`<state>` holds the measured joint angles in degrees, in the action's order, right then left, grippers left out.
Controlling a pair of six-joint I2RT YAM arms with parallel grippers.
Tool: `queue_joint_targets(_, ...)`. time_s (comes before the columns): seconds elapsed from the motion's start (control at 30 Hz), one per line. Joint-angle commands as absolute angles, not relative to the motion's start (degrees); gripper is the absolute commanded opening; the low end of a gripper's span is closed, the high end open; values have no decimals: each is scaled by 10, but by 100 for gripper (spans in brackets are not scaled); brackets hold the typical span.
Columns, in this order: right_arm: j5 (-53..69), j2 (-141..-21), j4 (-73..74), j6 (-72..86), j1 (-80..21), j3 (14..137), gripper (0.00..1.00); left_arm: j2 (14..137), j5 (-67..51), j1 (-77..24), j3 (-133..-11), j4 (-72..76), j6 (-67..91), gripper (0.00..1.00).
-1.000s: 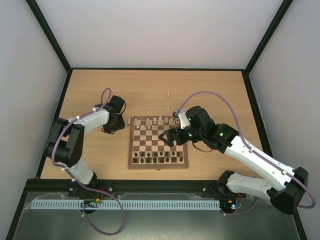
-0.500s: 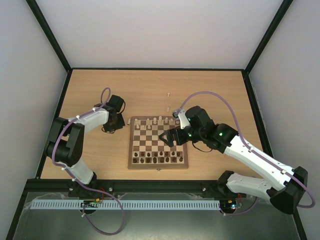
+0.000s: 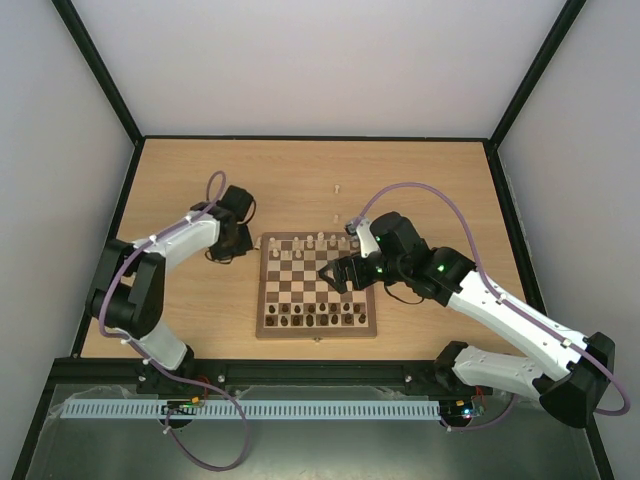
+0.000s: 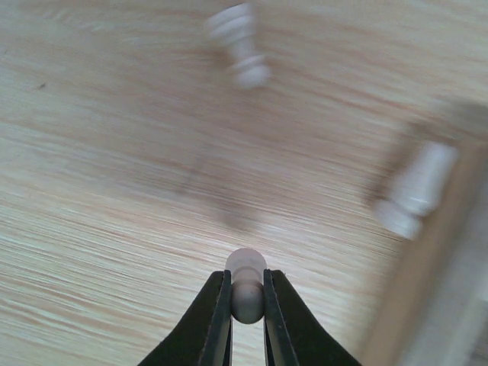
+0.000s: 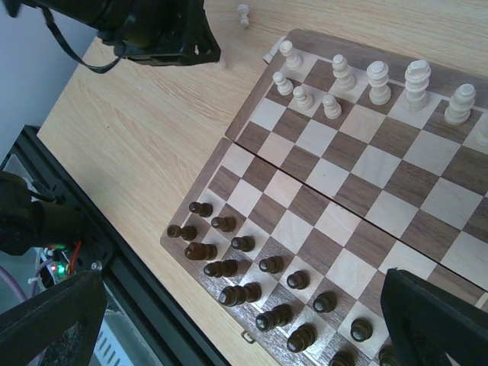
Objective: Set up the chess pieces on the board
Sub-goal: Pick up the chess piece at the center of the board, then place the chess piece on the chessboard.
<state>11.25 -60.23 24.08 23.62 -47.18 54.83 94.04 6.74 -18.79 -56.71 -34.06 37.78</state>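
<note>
Robot lab cell: black frame, white walls

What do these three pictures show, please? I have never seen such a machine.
Two robot arms stand at a table, each ending in a two-finger gripper. The wide picture looks down from above; the other two come from cameras on the wrists. On the table lies a chessboard: dark chessmen on its near side, pale chess pieces on its far side, loose pieces on the wood. The left gripper is shut on one pale piece beside the chessboard. The right gripper hangs open over the chessboard, empty.
</note>
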Motion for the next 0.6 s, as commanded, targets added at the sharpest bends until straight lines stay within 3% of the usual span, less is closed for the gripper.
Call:
queue_joint_targets(0.0, 89, -597, 249, 237, -473, 554, 99, 908, 74, -258, -656, -421, 367, 5)
queue_joint_targets(0.3, 39, -562, 277, 255, -473, 566, 99, 983, 68, -418, -842, -523, 354, 7)
queue_joint_targets(0.57, -5, -530, 317, 267, -473, 591, 99, 1060, 47, -465, -903, -517, 335, 8)
